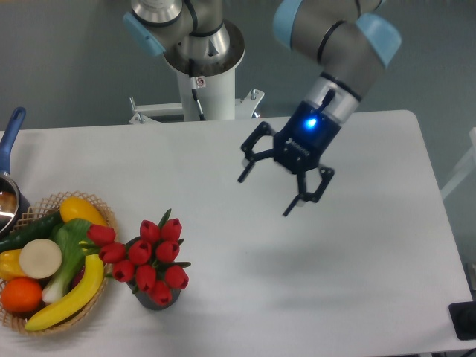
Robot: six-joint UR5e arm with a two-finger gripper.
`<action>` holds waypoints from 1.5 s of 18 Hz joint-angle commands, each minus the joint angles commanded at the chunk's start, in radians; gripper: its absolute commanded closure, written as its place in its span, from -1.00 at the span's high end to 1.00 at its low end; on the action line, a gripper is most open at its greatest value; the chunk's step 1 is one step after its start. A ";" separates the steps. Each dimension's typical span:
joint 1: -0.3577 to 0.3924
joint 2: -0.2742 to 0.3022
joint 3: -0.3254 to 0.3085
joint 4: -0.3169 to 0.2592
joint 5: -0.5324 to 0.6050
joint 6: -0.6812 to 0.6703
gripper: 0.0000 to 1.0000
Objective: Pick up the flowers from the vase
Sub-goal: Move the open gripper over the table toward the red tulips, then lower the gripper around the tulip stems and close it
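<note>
- White table (357, 297) against a grey floor.
- Gripper (281, 177), centre frame, spread wide, holding nothing.
- Flowers (149, 260) lower left in the vase (158, 299), which is mostly hidden, so its steadiness is unclear.
- Basket (100, 297) beside: sideways grabbing risks tipping.

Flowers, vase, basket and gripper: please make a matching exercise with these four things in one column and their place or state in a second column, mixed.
Column 1:
1. flowers
2. vase
3. wicker basket
4. gripper

Column 2:
A. open, above the table's middle
B. at the left edge, full of fruit and vegetables
C. red buds standing in the vase
D. dark, mostly hidden under the buds

Pairs: 1-C, 2-D, 3-B, 4-A
</note>
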 joint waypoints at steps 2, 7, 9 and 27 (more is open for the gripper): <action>-0.037 -0.024 -0.006 0.047 -0.003 0.000 1.00; -0.135 -0.136 -0.012 0.196 -0.015 -0.005 1.00; -0.156 -0.156 -0.012 0.203 -0.032 -0.005 1.00; -0.223 -0.186 -0.009 0.219 -0.135 -0.006 0.00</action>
